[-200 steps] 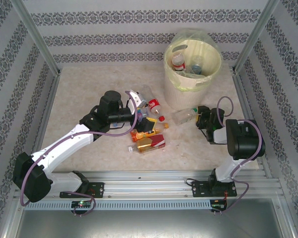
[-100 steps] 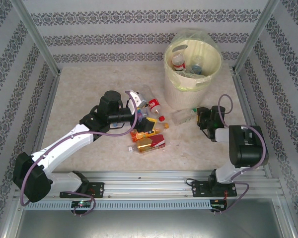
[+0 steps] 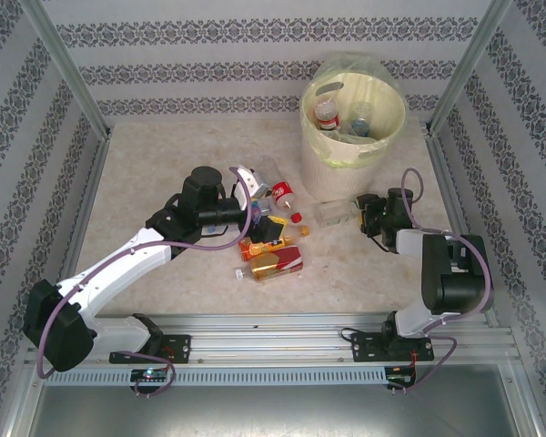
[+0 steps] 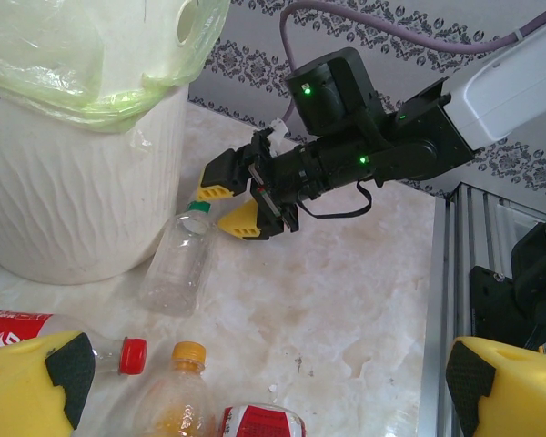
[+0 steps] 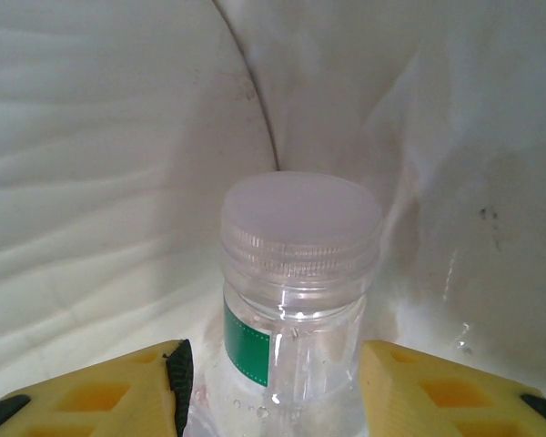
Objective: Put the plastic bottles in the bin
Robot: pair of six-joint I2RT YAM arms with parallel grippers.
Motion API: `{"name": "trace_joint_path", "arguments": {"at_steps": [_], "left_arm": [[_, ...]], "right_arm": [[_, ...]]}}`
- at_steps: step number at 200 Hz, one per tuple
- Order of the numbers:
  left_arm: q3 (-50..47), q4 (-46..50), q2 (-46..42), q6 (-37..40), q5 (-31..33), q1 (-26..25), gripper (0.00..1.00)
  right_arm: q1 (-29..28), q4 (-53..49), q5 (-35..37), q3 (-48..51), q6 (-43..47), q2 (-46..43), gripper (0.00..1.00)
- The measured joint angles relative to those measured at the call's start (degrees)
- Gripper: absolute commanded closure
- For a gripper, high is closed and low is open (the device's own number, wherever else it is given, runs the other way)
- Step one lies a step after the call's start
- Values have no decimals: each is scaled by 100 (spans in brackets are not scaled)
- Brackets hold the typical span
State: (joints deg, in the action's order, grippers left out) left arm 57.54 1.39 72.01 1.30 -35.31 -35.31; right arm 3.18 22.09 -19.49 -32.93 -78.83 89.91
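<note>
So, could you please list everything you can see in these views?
bin: one, cream with a clear liner, back of the table, right of centre.
binned bottles: two showing, clear, inside the bin.
clear bottle: one, green label, at the bin's foot.
heaped bottles: count unclear, red and orange labels, table centre.
table: one, pale marbled, beneath everything.
left fingers: two, yellow, open, over the heap.
right fingers: two, yellow, part open at the clear bottle.
</note>
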Motion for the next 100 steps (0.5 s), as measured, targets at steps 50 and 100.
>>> {"name": "trace_joint_path", "arguments": {"at_steps": [50, 100], "left_arm": [[0, 11, -2, 0, 0, 0, 0], [0, 90, -7, 2, 2, 0, 0]], "right_arm": [[0, 0, -63, -168, 2, 254, 46], [-2, 68, -125, -291, -2, 579, 46]]}}
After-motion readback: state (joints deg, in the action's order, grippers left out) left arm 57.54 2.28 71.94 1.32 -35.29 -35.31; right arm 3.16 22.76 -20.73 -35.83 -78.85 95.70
